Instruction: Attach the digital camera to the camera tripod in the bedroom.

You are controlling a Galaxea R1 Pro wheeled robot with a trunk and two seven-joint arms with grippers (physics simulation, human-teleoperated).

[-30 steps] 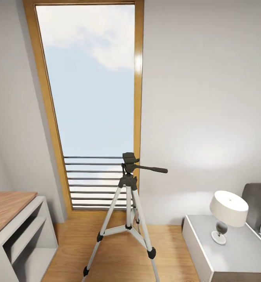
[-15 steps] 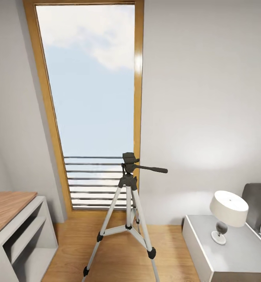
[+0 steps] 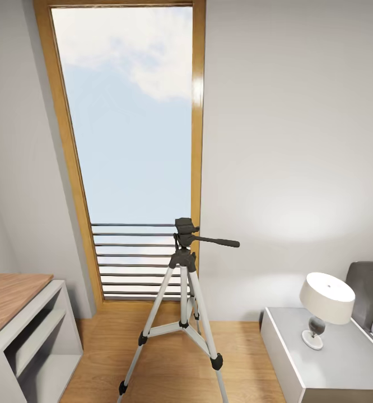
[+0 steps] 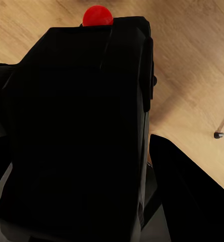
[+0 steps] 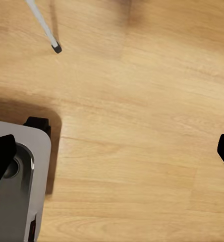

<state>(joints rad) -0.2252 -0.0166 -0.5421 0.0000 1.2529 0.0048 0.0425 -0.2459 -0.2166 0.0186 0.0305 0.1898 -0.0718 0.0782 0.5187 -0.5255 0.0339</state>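
Observation:
The camera tripod (image 3: 182, 291) stands on the wood floor in front of the tall window, its black head (image 3: 185, 227) bare and its pan handle (image 3: 217, 242) pointing right. In the left wrist view the black digital camera (image 4: 76, 126) sits very close to the lens, its red button (image 4: 97, 15) at the far end. My left gripper (image 4: 92, 151) is shut on it, and a dark finger (image 4: 192, 191) shows beside it. My right gripper (image 5: 112, 151) is open over bare floor, with a tripod leg (image 5: 44, 25) and its foot in that view.
A wood-topped desk (image 3: 18, 313) with open shelves stands at the left. At the right is a grey nightstand (image 3: 343, 364) with a white-shaded lamp (image 3: 325, 305), and a grey bed (image 3: 371, 302) beyond it. My grey base (image 5: 11, 191) shows in the right wrist view.

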